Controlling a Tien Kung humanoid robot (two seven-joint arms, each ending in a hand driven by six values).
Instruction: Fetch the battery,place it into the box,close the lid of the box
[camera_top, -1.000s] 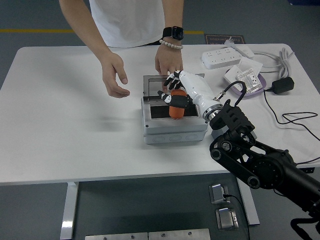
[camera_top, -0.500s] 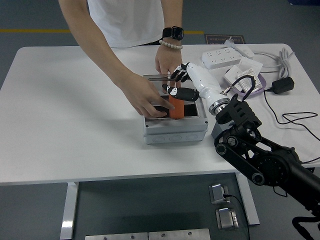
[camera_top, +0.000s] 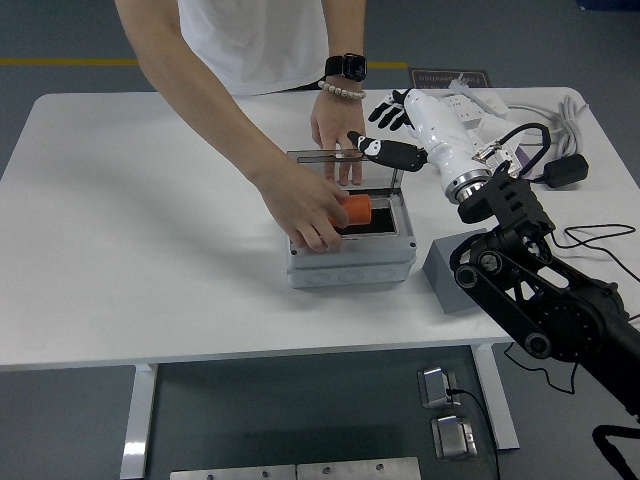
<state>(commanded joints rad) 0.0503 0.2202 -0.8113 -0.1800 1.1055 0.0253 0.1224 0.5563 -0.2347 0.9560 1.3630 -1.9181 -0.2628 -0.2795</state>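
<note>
The right hand (camera_top: 405, 130) is now lifting clear of the grey box (camera_top: 350, 262), its white palm raised above the back right corner and its black-tipped fingers (camera_top: 385, 150) spread and holding nothing; half a second ago it was still low over the opening with the orange battery (camera_top: 354, 209) under its thumb. The battery is now lying inside the box, and a person's hand (camera_top: 305, 207) is gripping its left end, seemingly settling it. The person's other hand (camera_top: 338, 135) is resting on the open lid (camera_top: 342, 160) behind. Placing looks done, so the lid closing is what remains. The left arm is not showing.
</note>
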